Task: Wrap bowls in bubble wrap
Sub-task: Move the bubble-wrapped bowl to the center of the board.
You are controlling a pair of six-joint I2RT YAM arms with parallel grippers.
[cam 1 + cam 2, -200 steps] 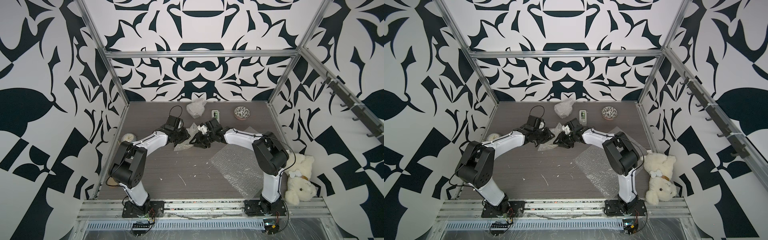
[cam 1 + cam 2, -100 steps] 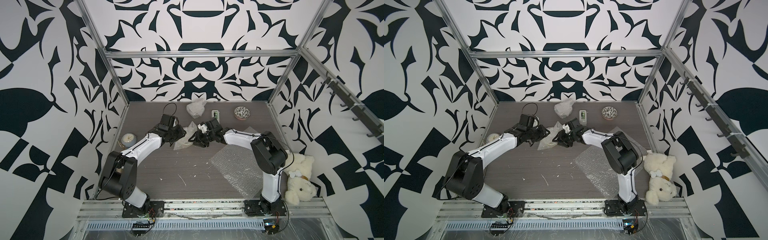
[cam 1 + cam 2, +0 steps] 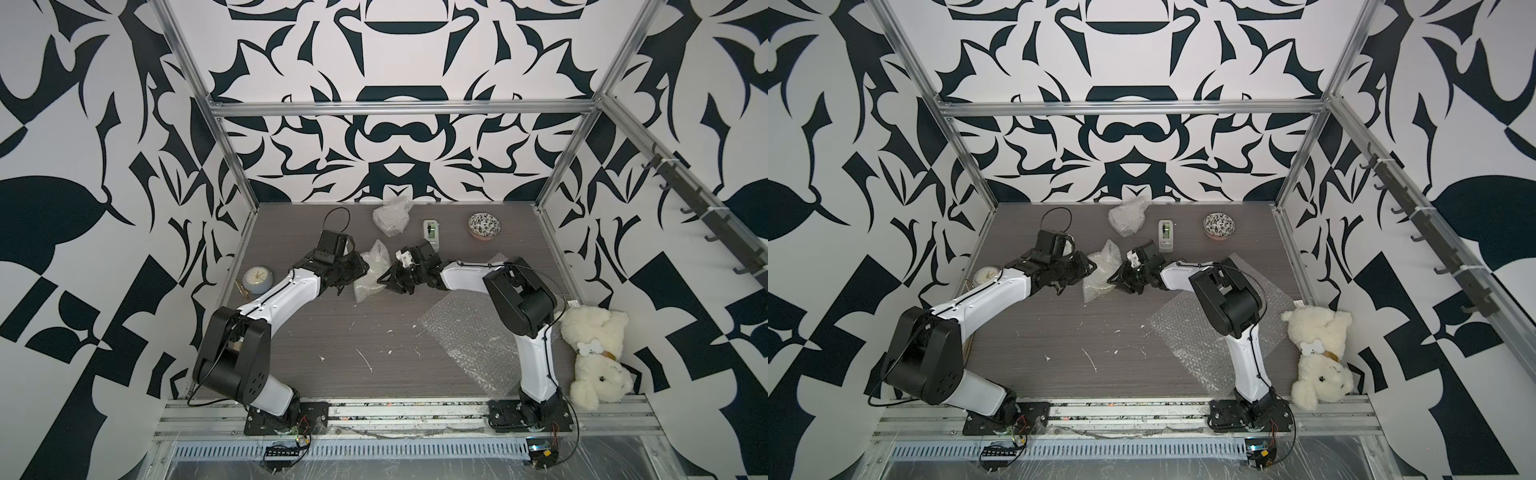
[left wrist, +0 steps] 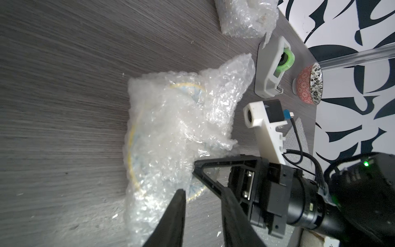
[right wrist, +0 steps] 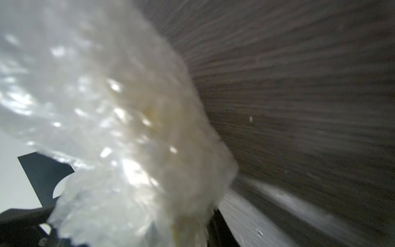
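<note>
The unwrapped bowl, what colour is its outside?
The bowl is reddish-pink patterned outside, black-and-white flowers inside; left wrist view shows it best.

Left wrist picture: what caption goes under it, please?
Left gripper and right gripper meet at bubble wrap covering a yellow-rimmed bowl, near tape dispenser and floral bowl.

In a top view, the left gripper and right gripper flank a crumpled bubble-wrap bundle. Behind stand another wrapped bundle, a tape dispenser and a floral bowl. A bubble-wrap sheet lies flat, nearer the front.
</note>
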